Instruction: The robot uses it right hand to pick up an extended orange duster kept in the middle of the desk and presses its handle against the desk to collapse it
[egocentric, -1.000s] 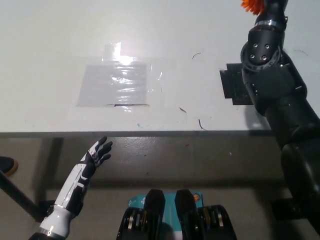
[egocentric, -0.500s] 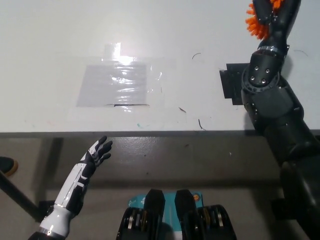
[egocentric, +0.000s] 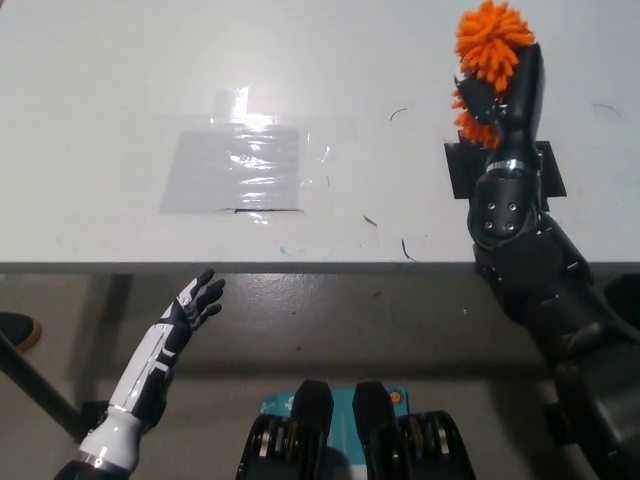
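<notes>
We take the black square patch (egocentric: 462, 170) on the white desk (egocentric: 120, 90) as our landmark. Our black right hand (egocentric: 515, 95) rises just above that patch, its forearm crossing the patch's middle and coming up from the near desk edge on the right. The hand is wrapped around the orange duster (egocentric: 491, 50), fingers closed on it so that the fluffy orange head bursts out above the hand, on the far side of the patch. A smaller tuft of orange shows at the hand's left side, right at the patch's far edge. We cannot see the duster's handle; the hand and wrist cover it, so we cannot tell whether it touches the desk.

Well to the left of the patch, a clear plastic sheet (egocentric: 235, 170) lies taped flat on the desk, shining under the light. A few small dark marks dot the desk between the sheet and the patch.

Our white left hand (egocentric: 196, 301) rests far to the lower left of the patch, below the desk's near edge, fingers spread and holding nothing.
</notes>
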